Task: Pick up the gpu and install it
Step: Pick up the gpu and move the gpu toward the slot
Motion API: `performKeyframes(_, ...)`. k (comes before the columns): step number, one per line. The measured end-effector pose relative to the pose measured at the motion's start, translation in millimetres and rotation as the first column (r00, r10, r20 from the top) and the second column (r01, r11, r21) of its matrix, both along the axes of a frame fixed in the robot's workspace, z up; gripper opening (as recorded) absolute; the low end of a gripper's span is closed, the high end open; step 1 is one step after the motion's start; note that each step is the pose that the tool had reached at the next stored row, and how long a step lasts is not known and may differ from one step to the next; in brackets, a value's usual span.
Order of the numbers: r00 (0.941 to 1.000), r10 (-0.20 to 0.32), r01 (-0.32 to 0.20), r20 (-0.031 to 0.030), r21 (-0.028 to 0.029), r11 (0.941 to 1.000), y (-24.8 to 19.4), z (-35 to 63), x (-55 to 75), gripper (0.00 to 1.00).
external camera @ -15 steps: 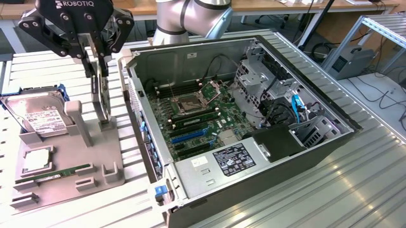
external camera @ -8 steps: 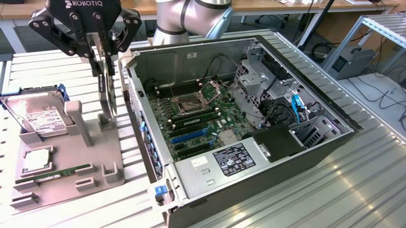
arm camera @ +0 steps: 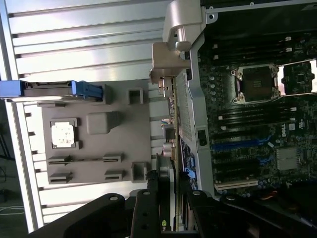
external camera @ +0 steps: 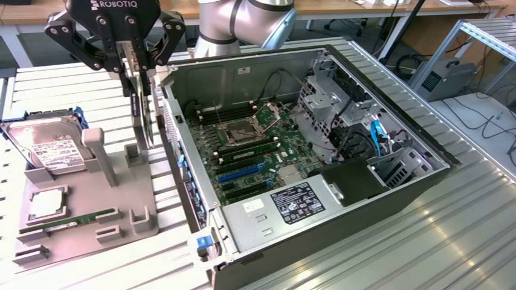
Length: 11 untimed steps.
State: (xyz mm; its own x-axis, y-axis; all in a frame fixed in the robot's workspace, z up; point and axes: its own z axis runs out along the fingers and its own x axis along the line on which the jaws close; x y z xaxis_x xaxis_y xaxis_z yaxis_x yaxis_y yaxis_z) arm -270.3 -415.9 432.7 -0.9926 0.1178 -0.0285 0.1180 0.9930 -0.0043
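The gpu (external camera: 144, 115) is a thin dark card seen edge-on, standing upright between the grey fixture tray (external camera: 84, 238) and the open computer case (external camera: 419, 199). My gripper (external camera: 135, 67) is shut on its upper edge from above. The card's lower end is level with the top of a grey holder post (external camera: 133, 158) on the tray; I cannot tell whether they touch. In the wrist view the gpu (arm camera: 174, 124) runs away from my gripper (arm camera: 173, 186) alongside the case wall, with its silver bracket (arm camera: 168, 54) at the far end. The motherboard's blue slots (external camera: 241, 172) lie inside the case.
On the tray lie a hard drive (external camera: 48, 148) in a blue frame, a square processor (external camera: 46, 202) and a green RAM stick (external camera: 69, 220). The case's side wall (external camera: 173, 151) stands close beside the card. Ribbed metal table (external camera: 451, 241) surrounds everything.
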Motion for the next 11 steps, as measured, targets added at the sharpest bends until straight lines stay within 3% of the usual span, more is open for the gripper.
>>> performKeyframes(11, 1.0000, 0.000, 0.000, 0.0000, -0.0003, 1.0000, 0.0, 0.0, 4.7, 0.27)
